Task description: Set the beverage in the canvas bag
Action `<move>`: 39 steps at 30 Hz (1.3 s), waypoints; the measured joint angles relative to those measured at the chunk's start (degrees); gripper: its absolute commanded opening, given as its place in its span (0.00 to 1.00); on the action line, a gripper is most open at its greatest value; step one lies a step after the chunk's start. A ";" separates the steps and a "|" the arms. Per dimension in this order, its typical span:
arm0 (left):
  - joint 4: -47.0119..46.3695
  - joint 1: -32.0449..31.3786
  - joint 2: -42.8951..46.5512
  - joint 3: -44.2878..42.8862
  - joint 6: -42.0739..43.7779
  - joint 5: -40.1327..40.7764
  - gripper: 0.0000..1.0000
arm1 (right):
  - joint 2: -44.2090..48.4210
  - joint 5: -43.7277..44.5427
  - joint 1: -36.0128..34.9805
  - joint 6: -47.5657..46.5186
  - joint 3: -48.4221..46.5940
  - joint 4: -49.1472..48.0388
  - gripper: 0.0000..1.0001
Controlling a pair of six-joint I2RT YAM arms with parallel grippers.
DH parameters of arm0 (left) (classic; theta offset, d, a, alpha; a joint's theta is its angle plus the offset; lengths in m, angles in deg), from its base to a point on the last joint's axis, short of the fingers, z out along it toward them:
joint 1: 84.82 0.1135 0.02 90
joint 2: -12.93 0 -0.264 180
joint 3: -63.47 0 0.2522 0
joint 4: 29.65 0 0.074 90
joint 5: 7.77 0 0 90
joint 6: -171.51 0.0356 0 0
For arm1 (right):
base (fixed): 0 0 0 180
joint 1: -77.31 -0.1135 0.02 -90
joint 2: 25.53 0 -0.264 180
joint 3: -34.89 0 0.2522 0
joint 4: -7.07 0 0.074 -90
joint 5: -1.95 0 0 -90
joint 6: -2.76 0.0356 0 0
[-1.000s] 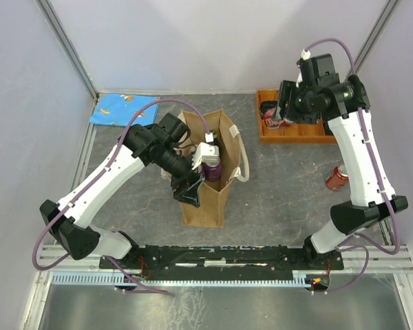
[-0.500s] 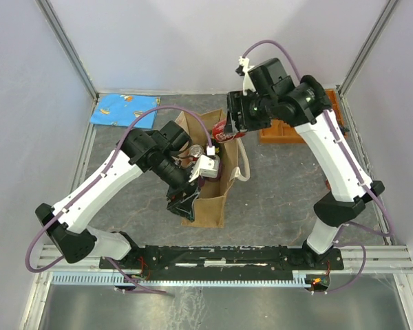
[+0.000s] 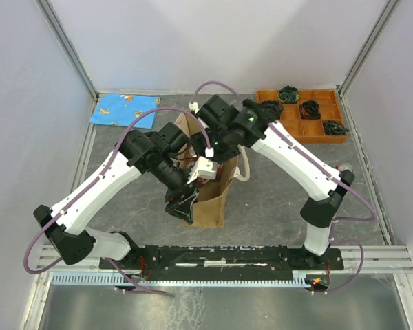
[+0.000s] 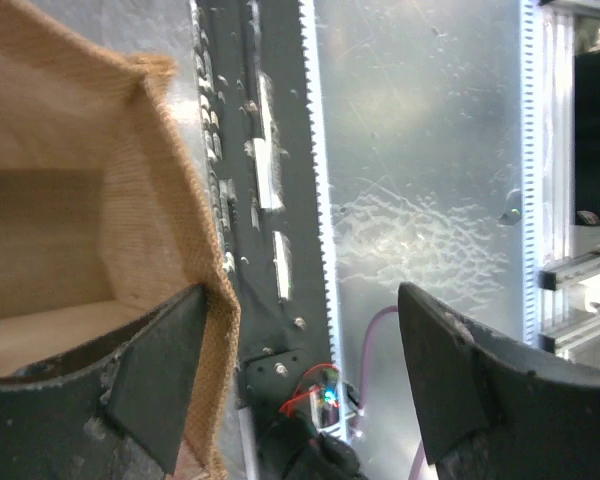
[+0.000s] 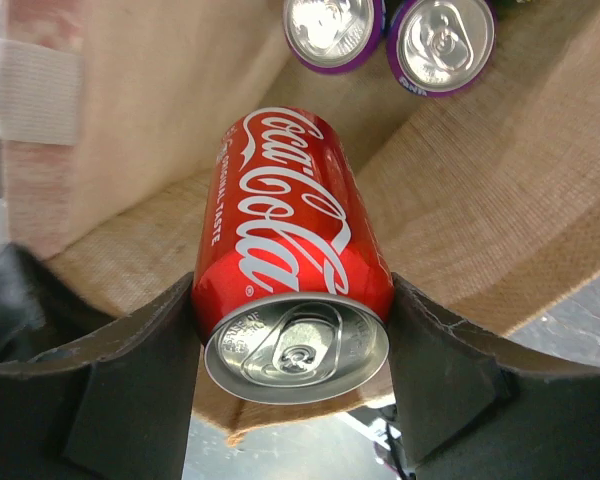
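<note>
The canvas bag (image 3: 210,203) stands open mid-table, its tan inside filling the right wrist view (image 5: 500,200). My right gripper (image 5: 292,300) is shut on a red Coca-Cola can (image 5: 290,240), held lengthwise over the bag's mouth and pointing into it. Two purple-rimmed cans (image 5: 332,28) (image 5: 442,40) stand at the bag's bottom. In the top view the right gripper (image 3: 217,146) is over the bag's far end and hides the red can. My left gripper (image 4: 302,300) is open, straddling the bag's near rim (image 4: 205,250), one finger inside; it also shows in the top view (image 3: 184,198).
An orange compartment tray (image 3: 289,127) with dark items sits at the back right. A blue patterned cloth (image 3: 124,108) lies at the back left. The bag's cream rope handle (image 3: 244,168) hangs to the right. The black base rail (image 3: 227,256) runs along the near edge.
My right arm has swung left from the orange tray, carrying the red can to the bag's mouth. My left gripper has stayed at the bag's rim.
</note>
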 measured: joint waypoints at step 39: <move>-27.98 36.26 15.43 1.20 -24.83 4.28 0.99 | -3.78 3.26 -4.66 0.76 34.51 -18.49 0.00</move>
